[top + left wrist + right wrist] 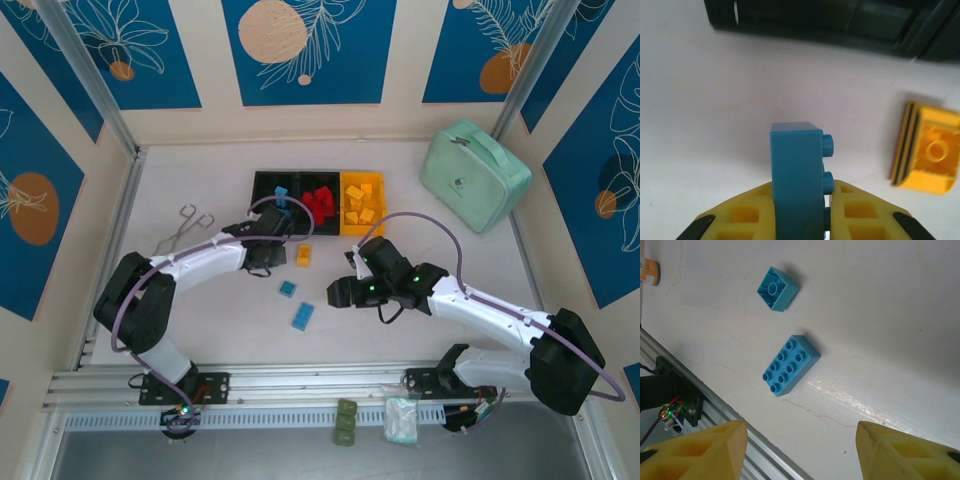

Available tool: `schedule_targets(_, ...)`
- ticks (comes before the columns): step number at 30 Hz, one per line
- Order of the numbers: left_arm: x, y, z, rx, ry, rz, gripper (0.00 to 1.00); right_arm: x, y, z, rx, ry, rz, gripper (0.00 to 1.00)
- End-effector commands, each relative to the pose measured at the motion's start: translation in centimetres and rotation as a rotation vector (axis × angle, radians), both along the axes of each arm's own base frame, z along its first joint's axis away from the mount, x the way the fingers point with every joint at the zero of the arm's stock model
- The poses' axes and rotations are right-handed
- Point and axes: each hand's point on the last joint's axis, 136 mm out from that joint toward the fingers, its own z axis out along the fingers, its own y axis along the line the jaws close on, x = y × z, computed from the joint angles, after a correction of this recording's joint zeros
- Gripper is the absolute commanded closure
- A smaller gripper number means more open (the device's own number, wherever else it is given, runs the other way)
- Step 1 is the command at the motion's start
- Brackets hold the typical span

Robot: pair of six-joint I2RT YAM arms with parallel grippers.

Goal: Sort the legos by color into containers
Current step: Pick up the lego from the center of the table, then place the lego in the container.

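My left gripper point(268, 252) point(800, 210) is shut on a light blue lego point(796, 175), which stands on edge between its yellow fingers with the studs facing right. A yellow lego point(303, 255) point(929, 154) lies just to its right. Beyond them stand the containers in a row: a black one point(270, 185) point(840, 20) holding a blue lego point(282, 191), a black one with red legos point(320, 200), and a yellow one point(375, 180) with yellow legos. My right gripper point(334, 293) point(802, 450) is open above the table. A long blue lego point(302, 316) point(791, 365) and a small upturned blue lego point(288, 289) point(777, 288) lie ahead of it.
A mint-green zip case point(475, 175) sits at the back right. Metal tongs point(190, 225) lie at the left. Olive-green bricks point(346, 420) and a small bag point(402, 420) rest on the aluminium rail point(715, 410) at the near edge.
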Motion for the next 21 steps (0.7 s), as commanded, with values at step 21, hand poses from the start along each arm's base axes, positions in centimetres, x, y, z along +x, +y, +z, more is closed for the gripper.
schedule_targets(21, 14.2, 0.4, 3.9, 0.069, -0.021, -0.061, 0.93, 0.9, 0.2, 0.5, -0.004, -0.019, -0.037, 0.4)
